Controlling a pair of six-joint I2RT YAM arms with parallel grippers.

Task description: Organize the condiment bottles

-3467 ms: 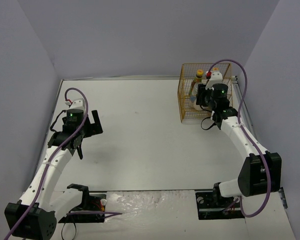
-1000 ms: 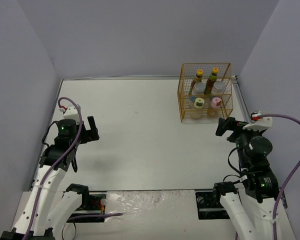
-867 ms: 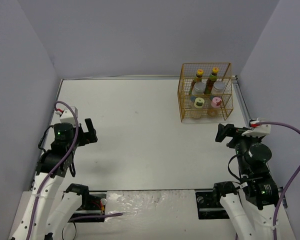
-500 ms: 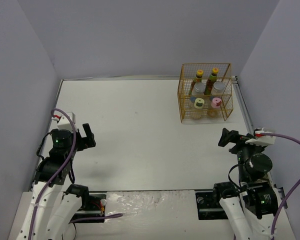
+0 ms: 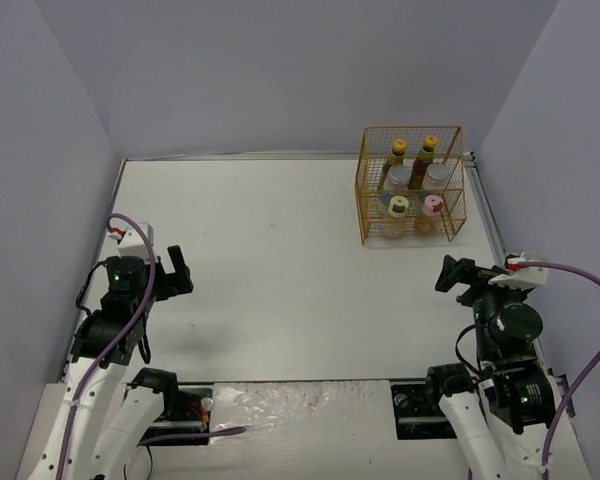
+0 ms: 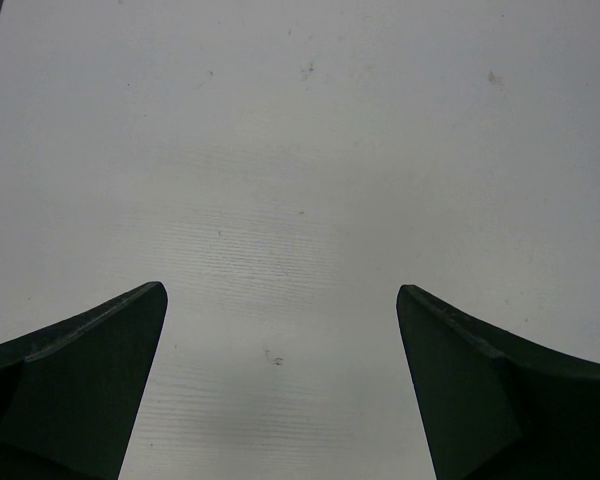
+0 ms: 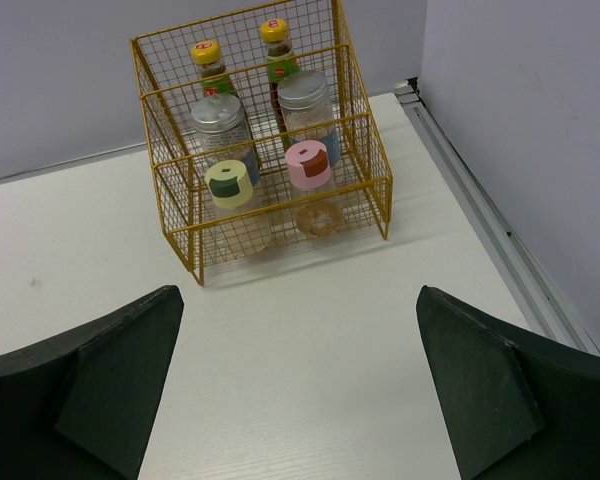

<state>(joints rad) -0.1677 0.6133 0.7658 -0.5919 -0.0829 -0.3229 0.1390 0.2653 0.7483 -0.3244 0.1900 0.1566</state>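
Observation:
Six condiment bottles stand in the yellow wire basket (image 5: 363,205) at the table's far right. At the back are two tall yellow-capped ones (image 7: 205,52) (image 7: 274,30), in the middle two silver-lidded ones (image 7: 216,113) (image 7: 302,90). In front stand a yellow-green-capped one (image 7: 230,183) and a pink-capped one (image 7: 308,165). My right gripper (image 7: 298,291) is open and empty, hanging well short of the basket's front (image 7: 280,215). My left gripper (image 6: 280,288) is open and empty over bare tabletop at the left (image 5: 178,272).
Grey-violet walls close the table on three sides. A metal rail (image 7: 490,230) runs along the right edge beside the basket. Both arm bases and a strip of foil (image 5: 280,400) sit at the near edge.
The right gripper left the basket seconds ago. Over the last second both arms drew back toward their bases, and they have barely moved in the last half second. The left gripper stayed open, and the right one opened wider.

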